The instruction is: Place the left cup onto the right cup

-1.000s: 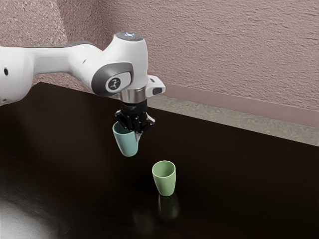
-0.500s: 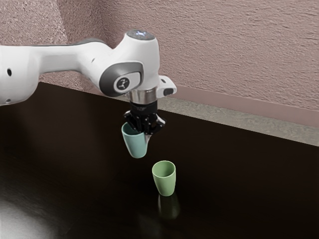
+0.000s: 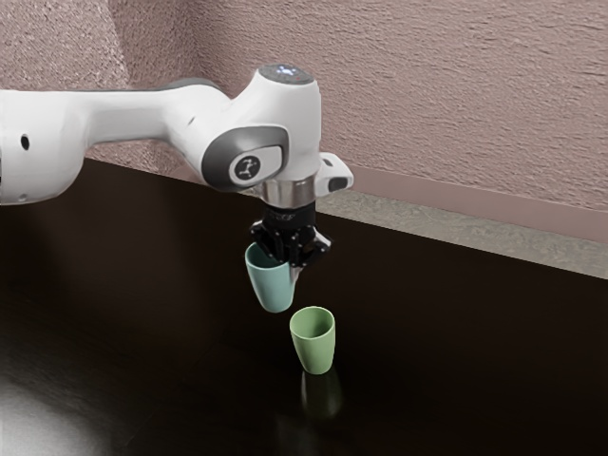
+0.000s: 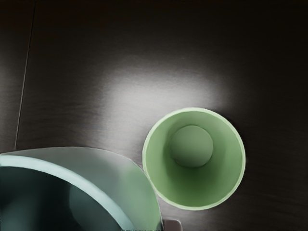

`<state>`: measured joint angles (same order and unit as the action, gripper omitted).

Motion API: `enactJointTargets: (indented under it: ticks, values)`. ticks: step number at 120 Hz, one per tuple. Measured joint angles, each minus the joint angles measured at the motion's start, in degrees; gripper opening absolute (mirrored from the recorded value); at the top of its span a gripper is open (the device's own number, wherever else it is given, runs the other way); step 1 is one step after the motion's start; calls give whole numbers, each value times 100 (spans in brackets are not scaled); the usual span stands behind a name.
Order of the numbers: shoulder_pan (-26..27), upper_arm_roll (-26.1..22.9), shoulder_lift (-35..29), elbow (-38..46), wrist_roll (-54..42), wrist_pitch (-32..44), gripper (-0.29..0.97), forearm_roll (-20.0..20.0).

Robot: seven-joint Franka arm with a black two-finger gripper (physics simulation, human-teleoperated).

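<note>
Arm's black gripper (image 3: 291,258) pts down, pinching tilted tapered teal cup (image 3: 270,283) by rim, aloft just beside upright tapered green cup (image 3: 313,339).

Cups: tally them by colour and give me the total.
teal cup: 1, held off the table by the gripper
green cup: 1, standing upright on the table
Total: 2 cups
</note>
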<state>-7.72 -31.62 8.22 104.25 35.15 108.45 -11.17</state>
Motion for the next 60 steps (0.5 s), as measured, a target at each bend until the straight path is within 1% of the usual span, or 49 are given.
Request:
enactJointTargets:
  ticks: [17, 60]
  values:
    - [-1, -127, 122, -208, 112, -128, -10, -102]
    - [4, -360, 370, -329, 401, -231, -10, -233]
